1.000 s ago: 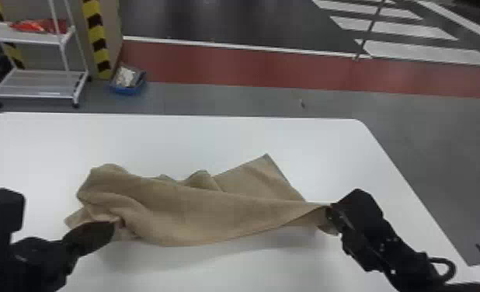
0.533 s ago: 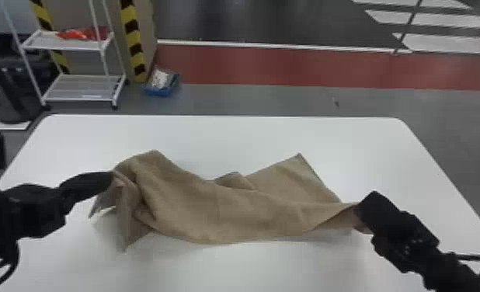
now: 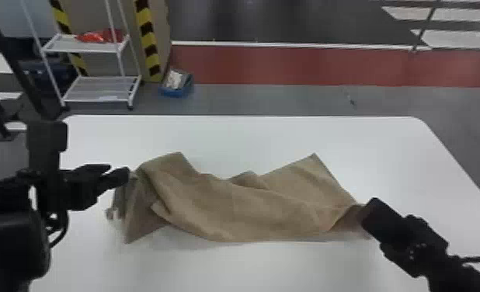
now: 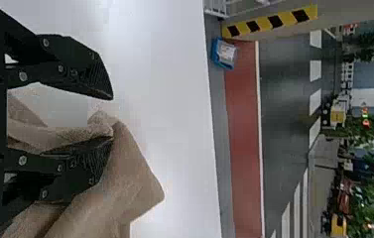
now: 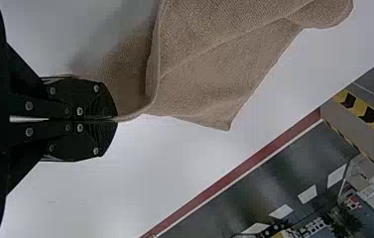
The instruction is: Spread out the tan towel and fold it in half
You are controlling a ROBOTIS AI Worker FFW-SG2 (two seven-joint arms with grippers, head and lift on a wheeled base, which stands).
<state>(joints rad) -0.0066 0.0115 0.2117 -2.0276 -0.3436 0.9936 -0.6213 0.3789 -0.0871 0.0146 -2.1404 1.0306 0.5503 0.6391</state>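
The tan towel (image 3: 227,209) lies rumpled across the white table, its left part bunched and raised. At its left end is my left gripper (image 3: 119,175). In the left wrist view my left gripper (image 4: 111,118) stands open, with the towel (image 4: 125,183) draped over one finger and a bit of it between the fingers. My right gripper (image 3: 367,211) holds the towel's right end low over the table. Seen from the right wrist, my right gripper (image 5: 115,120) is shut on the towel's edge, and the towel (image 5: 214,74) spreads away from its fingertips.
The white table (image 3: 251,136) surrounds the towel, its far edge well behind it. Beyond, on the floor, stand a white shelf rack (image 3: 99,89) and a blue bin (image 3: 176,92).
The left gripper has risen and moved away from the near edge, and the towel's left end has been lifted and shifted. The head view has turned left. The right gripper keeps its hold.
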